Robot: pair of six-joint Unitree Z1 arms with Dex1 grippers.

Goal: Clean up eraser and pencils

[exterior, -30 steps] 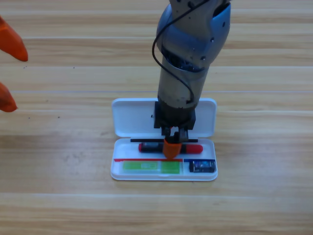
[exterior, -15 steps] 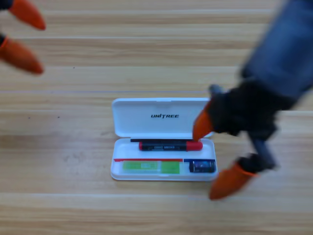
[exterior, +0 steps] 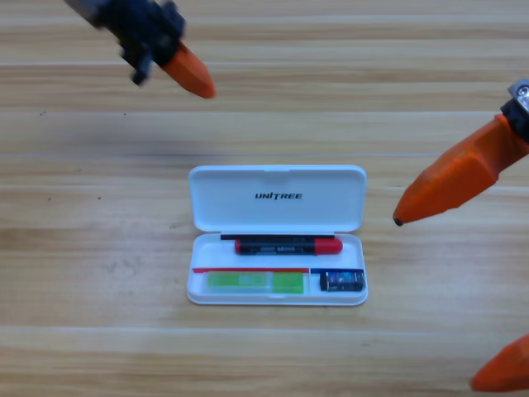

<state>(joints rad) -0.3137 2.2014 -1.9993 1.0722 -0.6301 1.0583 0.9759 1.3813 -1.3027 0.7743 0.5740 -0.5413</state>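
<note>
Since a moment ago the right claw (exterior: 459, 273) has drawn off to the right edge, jaws wide apart, and the left claw (exterior: 186, 70), jaws unreadable, has come in upper left, leaving black red-ended pencil (exterior: 287, 246), light green pencil (exterior: 254, 282), thin black pencil, thin red-and-blue pencil and small dark eraser (exterior: 341, 281) inside the open white plastic case (exterior: 277, 198), so closing its lid looks next.

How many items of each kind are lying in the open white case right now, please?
Pencils: 4, the black red-ended pencil, the light green pencil, a thin black one and a thin red-and-blue one
Eraser: 1
Total: 5, all inside the white case
</note>
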